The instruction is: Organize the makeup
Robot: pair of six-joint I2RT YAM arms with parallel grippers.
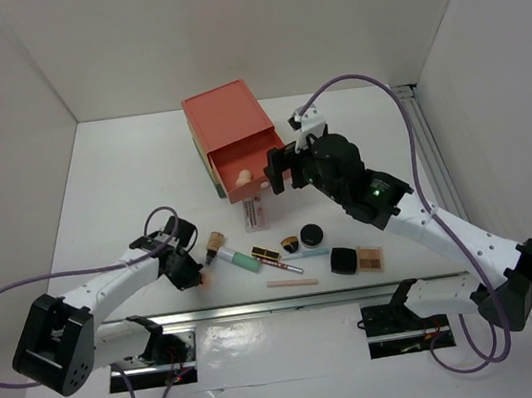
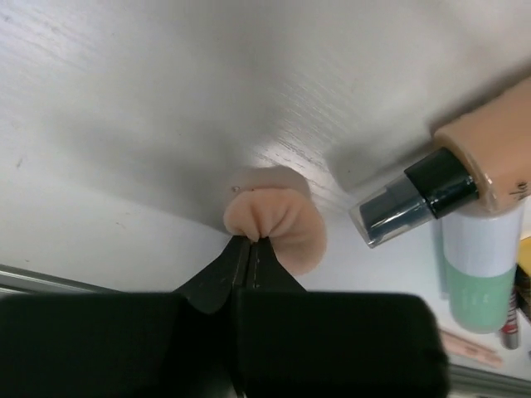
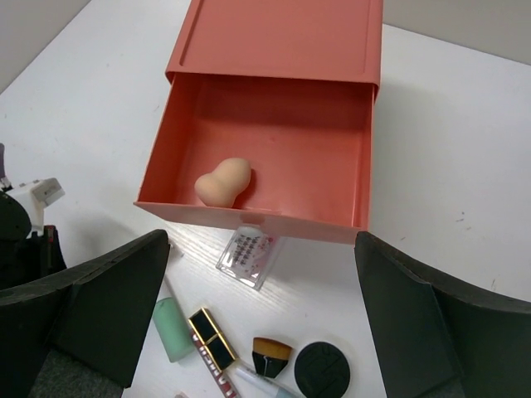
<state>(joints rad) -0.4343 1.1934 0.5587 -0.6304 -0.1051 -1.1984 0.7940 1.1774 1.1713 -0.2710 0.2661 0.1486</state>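
Note:
My left gripper (image 1: 196, 276) is shut on a peach sponge puff (image 2: 278, 220), pinching its near edge low over the table. My right gripper (image 1: 277, 171) is open and empty, hovering above the front of the open orange drawer (image 3: 249, 215), where the second peach puff (image 3: 222, 181) lies. On the table between the arms lie a mint-green tube (image 1: 244, 259), a lipstick (image 1: 265, 253), a round black compact (image 1: 310, 234), a black square case (image 1: 343, 260) beside an eyeshadow palette (image 1: 371, 258), and a thin pink pencil (image 1: 291, 283).
The orange drawer box (image 1: 229, 131) stands at the back centre. A clear flat case (image 3: 247, 253) lies just before the drawer. A beige bottle with a black cap (image 2: 489, 157) lies next to the green tube. A small brush (image 3: 270, 355) sits by the compact.

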